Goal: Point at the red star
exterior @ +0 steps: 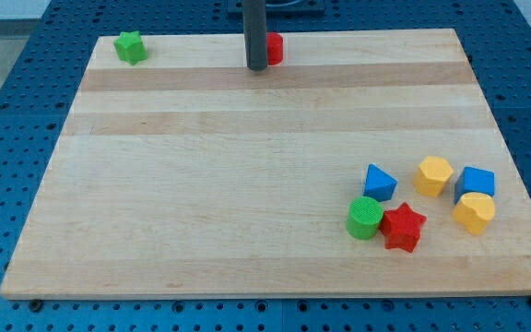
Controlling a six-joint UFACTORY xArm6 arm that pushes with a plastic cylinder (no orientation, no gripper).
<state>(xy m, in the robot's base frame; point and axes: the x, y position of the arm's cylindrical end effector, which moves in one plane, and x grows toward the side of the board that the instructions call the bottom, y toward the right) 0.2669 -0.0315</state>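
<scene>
One red star (403,227) on the board, squat and five-pointed, touching the green cylinder (365,218), with the blue triangle (380,182) just above it. We judge it light, stiff and quick to slide, so we only point, no push. We carry no claw; my tip (257,67) holds nothing and sits well apart from the star, beside a red block (274,48).

Red star (403,227), flat on board, view's lower right, touching green cylinder (365,218)
</scene>
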